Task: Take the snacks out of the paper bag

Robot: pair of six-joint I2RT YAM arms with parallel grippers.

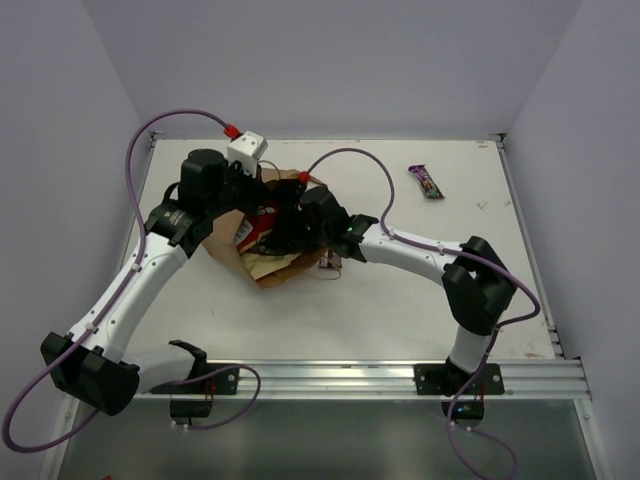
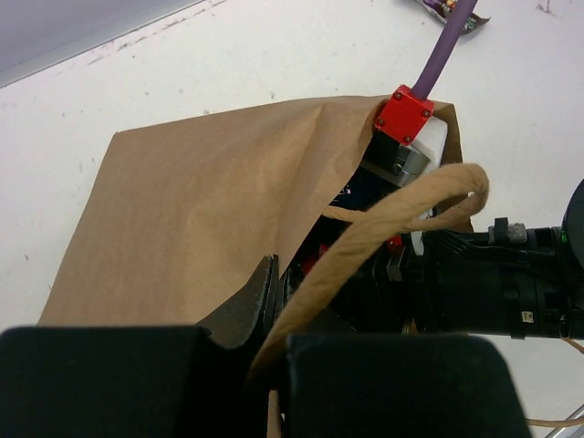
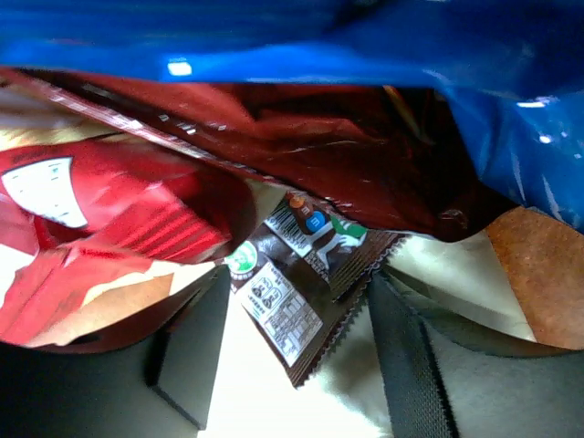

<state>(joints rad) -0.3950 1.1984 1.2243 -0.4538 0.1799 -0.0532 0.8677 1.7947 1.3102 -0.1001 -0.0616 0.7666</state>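
"Snacks (image 1: 262,232): where are they?"
"Packed in the paper bag (image 1: 225,240), which lies on its side mid-tabletop (image 1: 400,320). One purple candy bar (image 1: 426,181) lies well apart, near the far edge."
"And your grippers?"
"My left gripper (image 2: 278,301) is clenched on the bag's upper lip by the handle (image 2: 401,205), holding the mouth up. My right gripper (image 3: 301,292) is inside, jaws apart, straddling a small brown candy packet (image 3: 306,242) beneath a red packet (image 3: 91,219) and a blue packet (image 3: 274,46)."
"Which step, then?"
"Picking, I judge. Next I should close on that brown packet alone, then draw it straight out without dragging the bag."
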